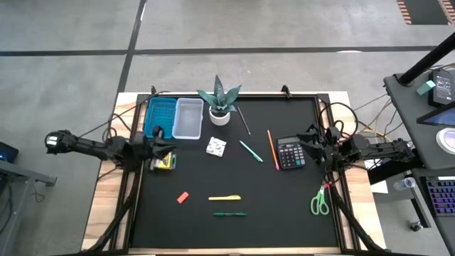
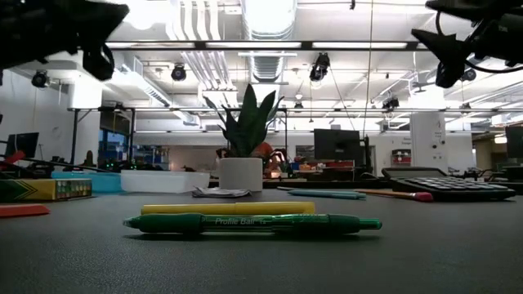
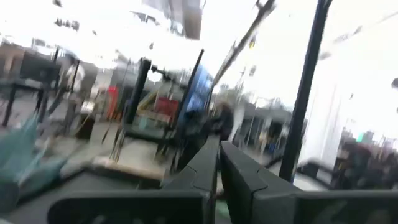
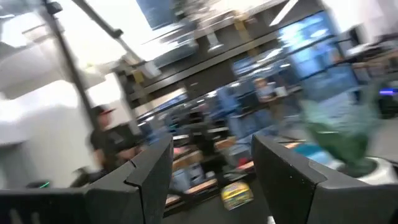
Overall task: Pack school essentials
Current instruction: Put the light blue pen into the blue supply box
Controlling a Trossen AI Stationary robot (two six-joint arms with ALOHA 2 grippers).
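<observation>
- Ceiling lights (image 2: 270, 16) blaze overhead, glaring white.
- Both wrist views smear with heavy blur.
- Green pen (image 2: 252, 223) is crisp up close, with soft shadow beneath.

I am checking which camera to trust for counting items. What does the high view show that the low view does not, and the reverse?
Only the high view shows the green-handled scissors, the blue tray as an open tray, and both arms whole. Only the low view shows the room behind and the lettering on the green pen. Both show the plant, calculator, yellow pen and crayon box.
</observation>
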